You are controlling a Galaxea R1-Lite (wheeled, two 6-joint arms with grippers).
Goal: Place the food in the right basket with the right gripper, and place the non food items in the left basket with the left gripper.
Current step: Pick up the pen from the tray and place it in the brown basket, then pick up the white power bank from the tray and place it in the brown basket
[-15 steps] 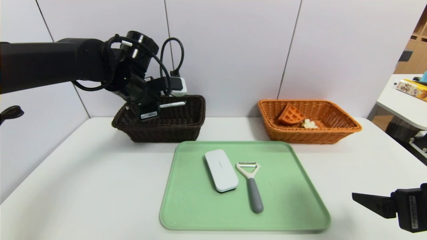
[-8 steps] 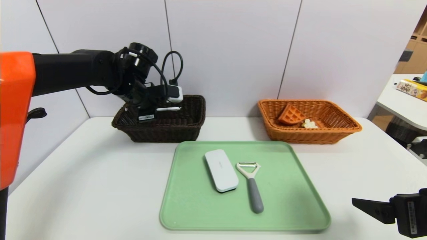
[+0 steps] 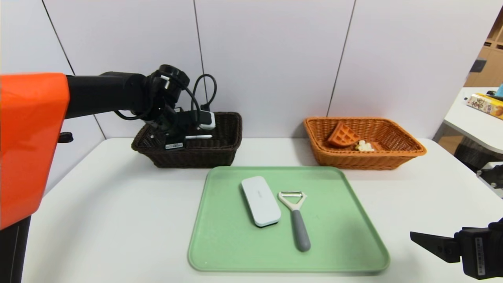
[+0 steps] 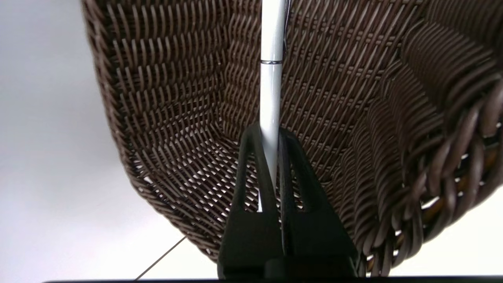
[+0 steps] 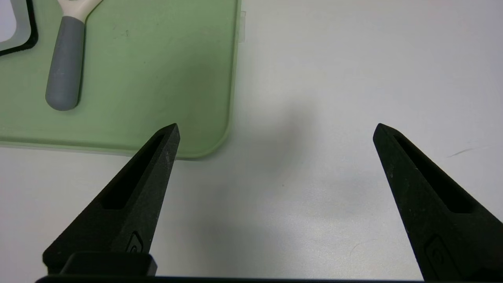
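Observation:
My left gripper (image 3: 178, 137) is low inside the dark brown left basket (image 3: 220, 151), shut on a white pen (image 3: 199, 136); the left wrist view shows the pen (image 4: 271, 94) pinched between the black fingers (image 4: 251, 165) over the basket's woven wall (image 4: 165, 98). The orange right basket (image 3: 397, 155) holds a waffle piece (image 3: 342, 135) and a pale food piece (image 3: 364, 146). A white case (image 3: 260, 200) and a grey-handled peeler (image 3: 296, 216) lie on the green tray (image 3: 228, 243). My right gripper (image 5: 275, 129) stands open over bare table near the tray's corner (image 5: 212, 141).
A white table (image 3: 98, 220) carries everything, with a grey panel wall behind the baskets. A second table with a yellow box (image 3: 485, 104) stands at the far right. The peeler's handle (image 5: 65, 74) shows in the right wrist view.
The left arm has lowered the pen down into the dark basket and shifted slightly right. The right gripper has sunk a little at the lower right, still open.

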